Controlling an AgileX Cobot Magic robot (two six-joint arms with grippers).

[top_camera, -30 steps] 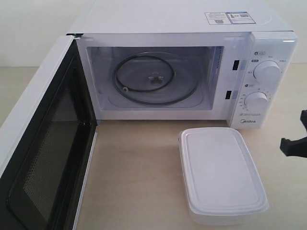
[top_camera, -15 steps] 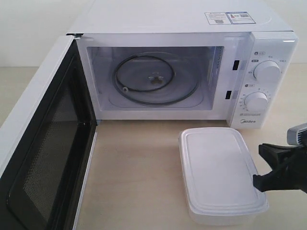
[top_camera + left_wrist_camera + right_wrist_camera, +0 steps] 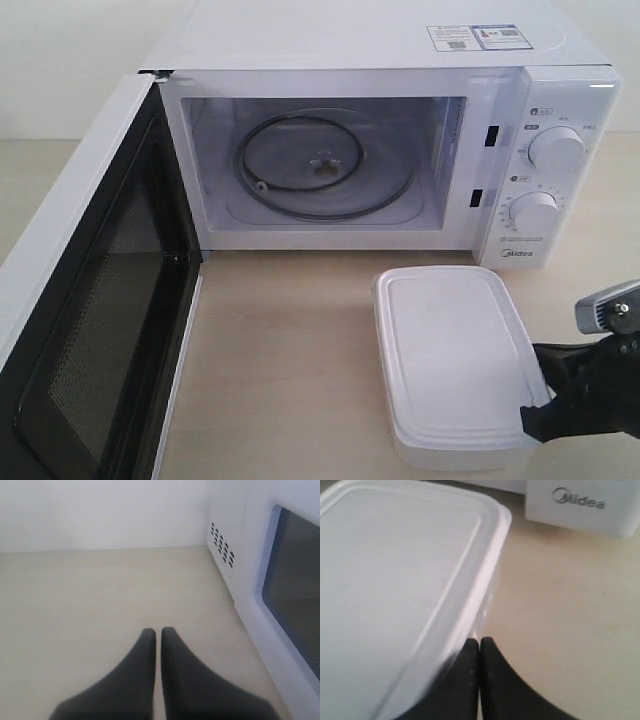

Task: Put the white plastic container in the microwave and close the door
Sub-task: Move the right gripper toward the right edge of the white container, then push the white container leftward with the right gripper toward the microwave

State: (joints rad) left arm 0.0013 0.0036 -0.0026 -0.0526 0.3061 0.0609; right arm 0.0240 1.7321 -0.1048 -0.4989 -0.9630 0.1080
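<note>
exterior view: your white boxy microwave [image 3: 350,40] stands at the back of the pale wooden tabletop [image 3: 290,350]. its white side-hinged door [image 3: 95,300] is swung wide to the left, and the round glass turntable [image 3: 325,165] shows in the open cavity. the shallow white translucent plastic container [image 3: 455,360] lies lidded on the tabletop just in front of the two-dial panel [image 3: 556,150], right of the opening. your right gripper [image 3: 532,405] touches its near right corner. open tabletop runs between container and door.

left wrist view: your left gripper [image 3: 158,632] hangs over the tabletop, jaws closed on nothing, with the door's windowed outer face [image 3: 295,585] apart to one side.

right wrist view: the jaws are pressed together and empty, tips against the container's [image 3: 395,570] long side; open tabletop lies beyond.
</note>
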